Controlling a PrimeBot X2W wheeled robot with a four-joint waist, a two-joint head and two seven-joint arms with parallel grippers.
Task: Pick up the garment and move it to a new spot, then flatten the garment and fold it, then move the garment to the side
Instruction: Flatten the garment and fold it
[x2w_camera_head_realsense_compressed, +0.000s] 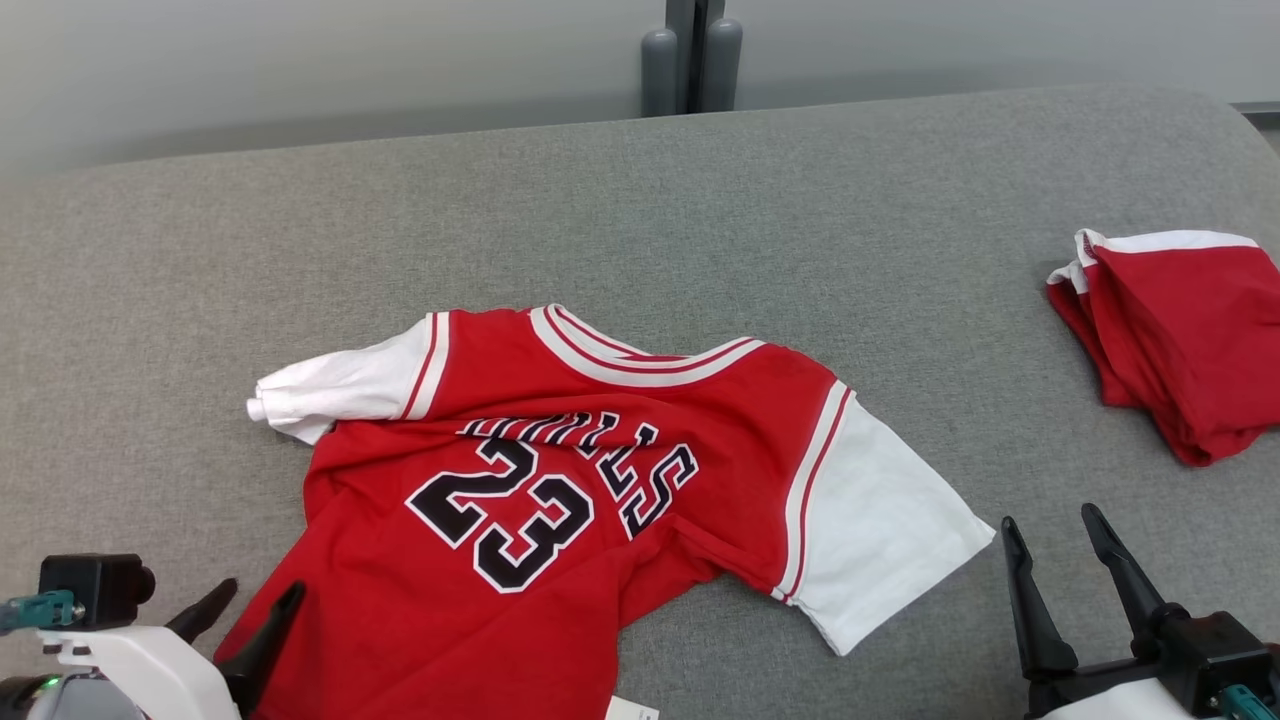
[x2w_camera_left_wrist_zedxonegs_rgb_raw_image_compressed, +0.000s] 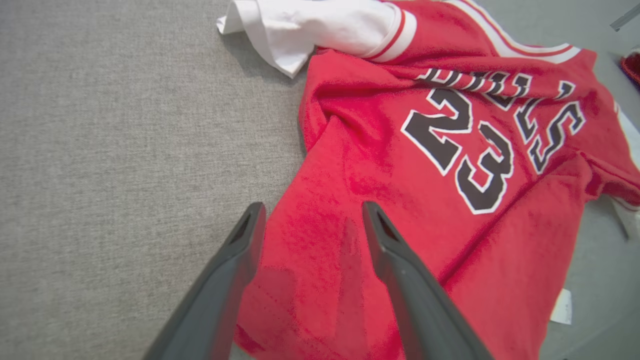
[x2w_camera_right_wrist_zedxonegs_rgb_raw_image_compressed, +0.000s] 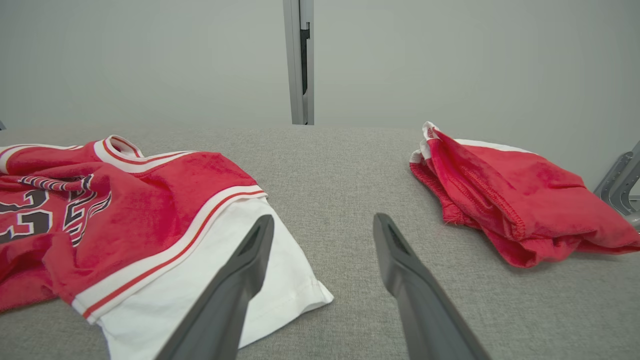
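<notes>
A red shirt lies rumpled, front side up.
It has a striped red and white neck, and a big black 23 under wrinkled black letters. One white sleeve is bunched up, well past the tips of the left jaws. The other white sleeve lies flat, just beside the right jaws, on their left. The shirt's lower side edge sits right at the open left jaws, and red cloth shows between them.

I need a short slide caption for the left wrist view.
Open left gripper over the rumpled red jersey numbered 23, on a grey surface.
</notes>
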